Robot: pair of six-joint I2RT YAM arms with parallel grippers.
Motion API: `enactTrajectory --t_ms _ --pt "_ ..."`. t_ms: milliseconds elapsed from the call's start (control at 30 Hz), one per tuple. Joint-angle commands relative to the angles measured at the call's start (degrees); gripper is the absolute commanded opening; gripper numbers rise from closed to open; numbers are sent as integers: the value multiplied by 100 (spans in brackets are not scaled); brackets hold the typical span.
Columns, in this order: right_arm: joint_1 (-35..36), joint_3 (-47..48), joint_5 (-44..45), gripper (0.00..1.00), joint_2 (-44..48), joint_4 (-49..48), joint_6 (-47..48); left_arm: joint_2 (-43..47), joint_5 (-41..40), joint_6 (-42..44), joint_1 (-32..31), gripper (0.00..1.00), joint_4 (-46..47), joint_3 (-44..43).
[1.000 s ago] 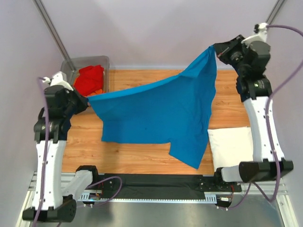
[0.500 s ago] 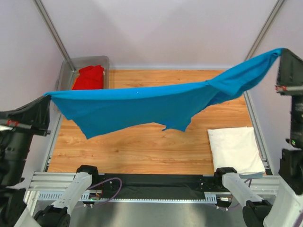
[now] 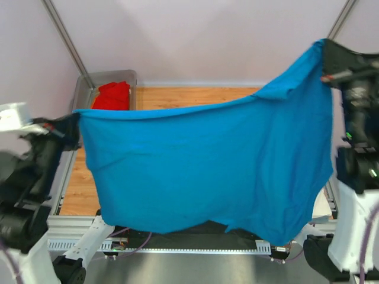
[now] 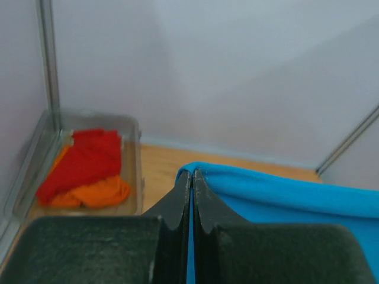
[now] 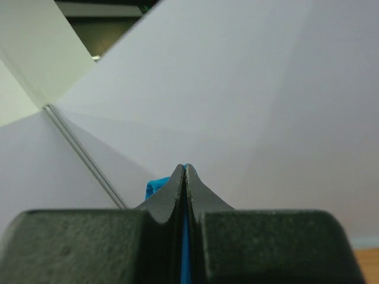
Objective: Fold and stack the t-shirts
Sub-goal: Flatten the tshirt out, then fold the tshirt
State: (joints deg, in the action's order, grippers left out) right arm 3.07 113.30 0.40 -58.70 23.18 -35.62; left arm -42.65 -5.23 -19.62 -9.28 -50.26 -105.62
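The bright blue t-shirt (image 3: 207, 165) hangs spread wide in the air between both arms and covers most of the table. My left gripper (image 3: 77, 121) is shut on its left corner; the blue cloth (image 4: 266, 192) shows pinched in the left wrist view at the gripper (image 4: 190, 173). My right gripper (image 3: 324, 47) is shut on its upper right corner, held higher; a blue edge (image 5: 155, 187) shows beside the gripper (image 5: 185, 168). The red t-shirt (image 3: 112, 96) and the orange t-shirt (image 4: 92, 192) lie in the tub. The white t-shirt (image 3: 321, 204) is almost hidden behind the blue one.
The grey see-through tub (image 3: 89, 83) stands at the back left corner of the wooden table (image 3: 177, 94). Metal frame posts (image 3: 65, 38) rise at the back corners. White walls enclose the cell.
Both arms have swung the blue t-shirt up and toward the camera. It went from a stretched, nearly flat band to a hanging sheet. It now hides the white t-shirt.
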Motion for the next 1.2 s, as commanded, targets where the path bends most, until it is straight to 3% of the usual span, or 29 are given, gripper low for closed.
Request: enactTrajectory --t_ms 0,100,233,333,500,733,933,1167 --pt "-8 -1209 -391 0 -844 -137 -121 -279 -435 -86 -4 0 -151 1233" --pt "-8 -1932 -550 0 -1204 -592 -147 -234 -505 -297 -4 0 138 3172" --pt "27 -3039 -769 0 -1940 -1332 -156 -654 -689 -561 31 0 481 4493" --pt "88 -3138 -980 0 -2976 -1737 -68 -1321 -716 -561 171 0 1043 5137" --pt "194 -2340 -1227 0 -4578 -1817 19 -3200 -628 -578 584 0 1440 4948" --pt "290 -907 -1429 0 -6109 -825 64 -4567 -971 -289 690 0 1326 4103" --pt "247 -650 -1289 0 -5944 203 222 -4717 -971 -121 699 0 1265 3988" --pt "97 -1624 -1061 0 -4784 1406 73 -4506 -707 -455 699 0 746 4286"
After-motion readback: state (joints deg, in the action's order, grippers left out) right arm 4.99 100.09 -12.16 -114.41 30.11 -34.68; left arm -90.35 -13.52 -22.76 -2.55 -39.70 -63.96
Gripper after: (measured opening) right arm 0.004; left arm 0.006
